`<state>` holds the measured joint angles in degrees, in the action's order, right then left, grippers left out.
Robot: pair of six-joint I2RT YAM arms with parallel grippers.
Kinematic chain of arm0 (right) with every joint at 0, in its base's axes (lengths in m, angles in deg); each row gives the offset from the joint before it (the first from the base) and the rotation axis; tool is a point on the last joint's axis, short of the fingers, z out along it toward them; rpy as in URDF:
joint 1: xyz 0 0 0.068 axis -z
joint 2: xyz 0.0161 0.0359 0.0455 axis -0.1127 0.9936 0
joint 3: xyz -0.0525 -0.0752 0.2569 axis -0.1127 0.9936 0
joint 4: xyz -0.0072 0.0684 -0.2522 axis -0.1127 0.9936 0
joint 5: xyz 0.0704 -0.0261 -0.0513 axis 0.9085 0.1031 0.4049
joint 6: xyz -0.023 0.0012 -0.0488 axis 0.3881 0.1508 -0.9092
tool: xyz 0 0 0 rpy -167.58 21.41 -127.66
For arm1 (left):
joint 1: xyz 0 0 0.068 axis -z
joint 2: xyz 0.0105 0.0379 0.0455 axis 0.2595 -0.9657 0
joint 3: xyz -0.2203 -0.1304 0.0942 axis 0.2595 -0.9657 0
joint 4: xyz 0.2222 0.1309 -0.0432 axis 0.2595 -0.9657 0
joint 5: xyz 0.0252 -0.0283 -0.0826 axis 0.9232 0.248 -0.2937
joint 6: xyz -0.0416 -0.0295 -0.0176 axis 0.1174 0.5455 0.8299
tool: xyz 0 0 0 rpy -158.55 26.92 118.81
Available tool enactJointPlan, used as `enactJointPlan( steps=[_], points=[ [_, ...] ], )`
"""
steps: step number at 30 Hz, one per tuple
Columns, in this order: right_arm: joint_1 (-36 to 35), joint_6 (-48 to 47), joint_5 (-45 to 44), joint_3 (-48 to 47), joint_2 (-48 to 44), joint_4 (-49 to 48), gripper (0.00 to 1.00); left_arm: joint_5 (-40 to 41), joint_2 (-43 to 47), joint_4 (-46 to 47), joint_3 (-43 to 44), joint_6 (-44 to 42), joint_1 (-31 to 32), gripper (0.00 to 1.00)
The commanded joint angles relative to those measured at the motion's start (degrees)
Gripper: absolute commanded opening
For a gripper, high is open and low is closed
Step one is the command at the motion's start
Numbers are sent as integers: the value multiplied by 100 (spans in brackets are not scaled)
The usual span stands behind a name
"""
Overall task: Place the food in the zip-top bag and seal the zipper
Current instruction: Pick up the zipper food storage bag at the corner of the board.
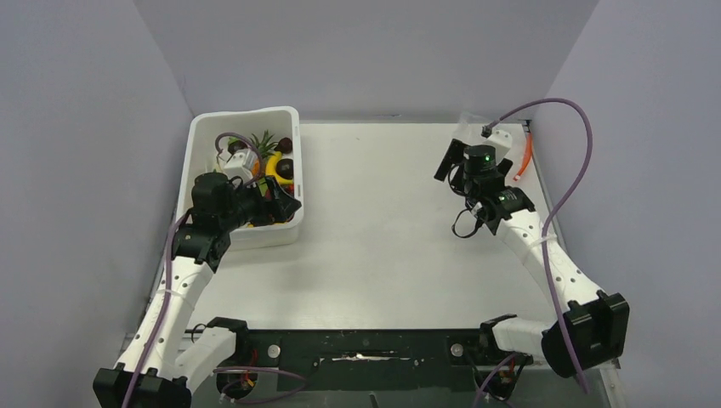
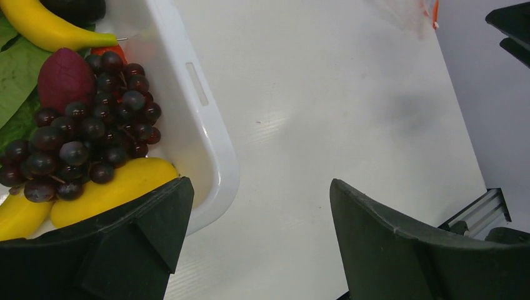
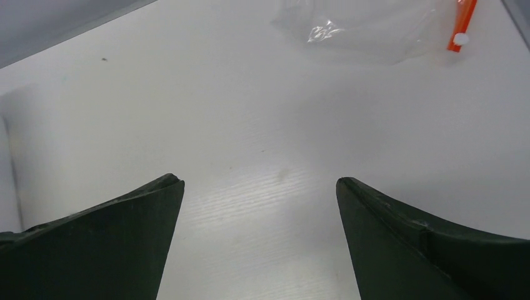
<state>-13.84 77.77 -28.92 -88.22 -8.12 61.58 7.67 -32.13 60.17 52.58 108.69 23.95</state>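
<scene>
1. Looking through the left wrist camera, I see the left gripper (image 2: 259, 187) with its two black fingers far apart and nothing between them. It hangs over the near corner of the white rectangular plastic tub (image 2: 206, 119), with one finger above the food and the other above the table. I judge it stands here to choose a first piece.
2. All the food lies in this tub: a bunch of dark purple toy grapes (image 2: 94, 137), a long yellow plastic banana (image 2: 44, 25) and a dark red rounded piece (image 2: 65, 78) on a green leaf (image 2: 15, 75). Nothing is in the bag yet, so I think the task is at its beginning.
3. The right gripper (image 3: 257, 181) is also spread wide and empty above the bare white table (image 3: 262, 125). It points toward the clear crinkly plastic zip-top bag (image 3: 362, 31).
4. This bag lies flat near the far right corner, well apart from the tub. The thin red-orange zipper strip (image 3: 461, 22) runs along its right edge. I cannot tell whether the mouth is open.
5. In my judgement the right arm is near the bag so that it can hold the mouth while the left arm brings food. The thin plastic may slide or fold when touched.
</scene>
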Motion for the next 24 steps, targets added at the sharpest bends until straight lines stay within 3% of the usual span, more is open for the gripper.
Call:
enactJointPlan(
  steps=[1,6,11,24],
  points=[
    [466,-935,-134,-130,391,-1050,95,158,48,324,49,-186,132,80],
    [1175,-1440,-141,-95,949,-1594,70,-65,240,1149,-464,-21,201,80],
    [1945,-1552,254,-185,1462,-1950,56,128,367,1258,-648,-68,204,80],
    [3383,-1767,1094,-804,2969,-2246,51,-93,597,1340,-764,13,215,80]
  ],
)
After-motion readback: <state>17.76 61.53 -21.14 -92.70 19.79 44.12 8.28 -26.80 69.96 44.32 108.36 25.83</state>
